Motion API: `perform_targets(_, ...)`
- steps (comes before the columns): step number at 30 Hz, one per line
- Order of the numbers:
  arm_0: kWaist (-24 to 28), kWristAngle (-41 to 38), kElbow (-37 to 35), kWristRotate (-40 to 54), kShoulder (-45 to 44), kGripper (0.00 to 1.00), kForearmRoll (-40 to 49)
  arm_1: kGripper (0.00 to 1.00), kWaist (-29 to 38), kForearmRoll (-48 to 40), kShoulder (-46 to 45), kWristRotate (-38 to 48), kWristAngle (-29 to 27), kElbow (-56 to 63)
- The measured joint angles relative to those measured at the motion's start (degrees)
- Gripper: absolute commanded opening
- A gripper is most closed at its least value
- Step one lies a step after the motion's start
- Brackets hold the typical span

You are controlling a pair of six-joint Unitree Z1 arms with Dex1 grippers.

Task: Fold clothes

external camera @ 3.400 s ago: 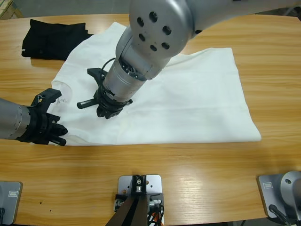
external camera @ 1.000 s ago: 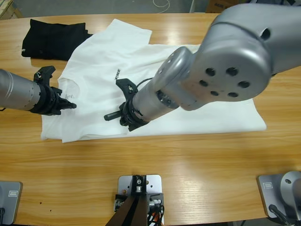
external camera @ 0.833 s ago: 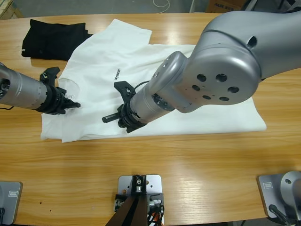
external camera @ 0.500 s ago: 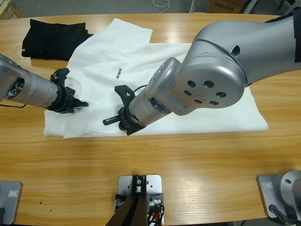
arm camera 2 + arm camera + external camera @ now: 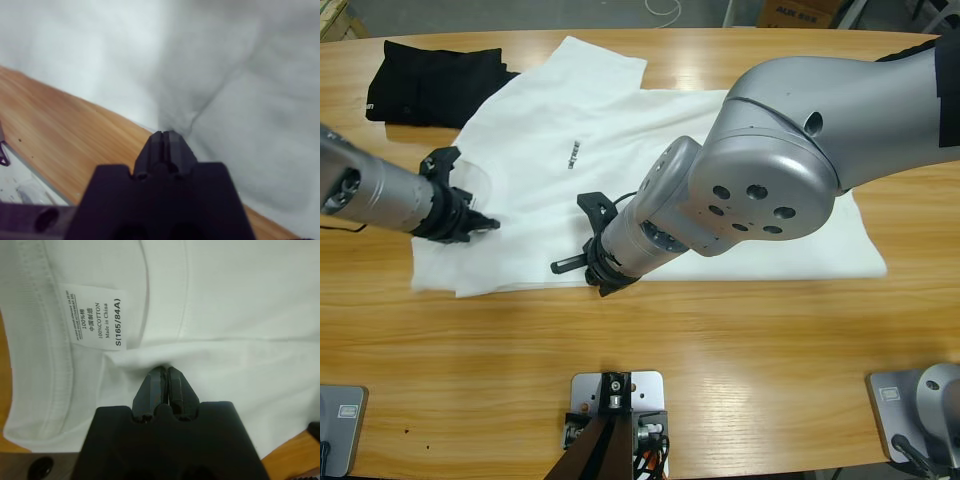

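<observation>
Fingers, my left (image 5: 163, 374): pressed together on a pinch of the T-shirt (image 5: 650, 130) just below its neck label (image 5: 96, 317).
Fingers, my right (image 5: 165, 137): pressed together, pinching cloth at the shirt's near edge.
T-shirt: spread across the table (image 5: 720, 350), chest print up.
Black garment (image 5: 435, 80): folded at the far left, beside the sleeve.

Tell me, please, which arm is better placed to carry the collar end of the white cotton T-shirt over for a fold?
Probably the left: the left gripper is shut on the white cotton T-shirt beside its neck label; the right gripper pinches the near edge.
</observation>
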Motion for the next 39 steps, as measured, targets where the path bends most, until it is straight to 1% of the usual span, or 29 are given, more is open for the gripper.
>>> perform_targets(7,0.0,-0.3,4.1,0.0,-3.0,0.0,-0.4,0.0,0.1,0.2,0.0,1.2,0.0,0.4)
perform_targets(12,0.0,-0.3,3.7,0.0,-3.1,0.0,-0.3,0.0,0.4,1.9,-1.3,2.3,0.0,1.5)
perform_targets(15,0.0,-0.3,2.3,0.3,-3.3,0.0,1.3,0.0,0.7,2.2,-4.7,2.3,0.0,1.5)
perform_targets(18,-0.2,-0.3,-1.6,0.7,-6.6,0.0,6.9,0.0,0.9,7.2,-10.6,1.8,-2.2,0.3)
perform_targets(21,-3.4,-0.3,-3.7,0.8,-11.1,0.0,11.4,0.0,0.2,13.5,-15.6,0.6,-6.5,-1.3)
perform_targets(23,-6.4,-0.4,-3.4,0.5,-12.1,0.0,13.0,0.0,-2.4,16.5,-17.5,-0.2,-8.9,-0.8)
perform_targets(26,-9.6,-0.4,-2.2,-0.8,-12.1,0.0,13.6,0.0,-9.4,17.9,-18.1,-1.2,-11.9,3.0)
perform_targets(29,-10.5,-0.4,-0.4,-2.2,-11.4,0.0,12.7,0.0,-17.1,17.3,-18.0,-1.5,-14.4,8.4)
perform_targets(31,-10.7,-0.4,0.1,-2.5,-9.2,0.0,11.1,0.0,-21.0,16.2,-17.3,-1.5,-15.0,11.7)
perform_targets(33,-10.7,-0.4,0.3,-2.8,-6.1,0.0,9.0,0.0,-23.0,14.9,-16.5,-1.0,-15.3,14.3)
perform_targets(36,-10.8,-1.0,0.7,-2.8,-2.4,0.0,6.8,0.0,-23.4,13.1,-15.7,0.2,-15.3,17.4)
perform_targets(39,-10.8,-1.4,0.7,-2.8,-1.8,0.0,5.4,0.0,-23.4,11.8,-15.0,1.2,-15.3,19.1)
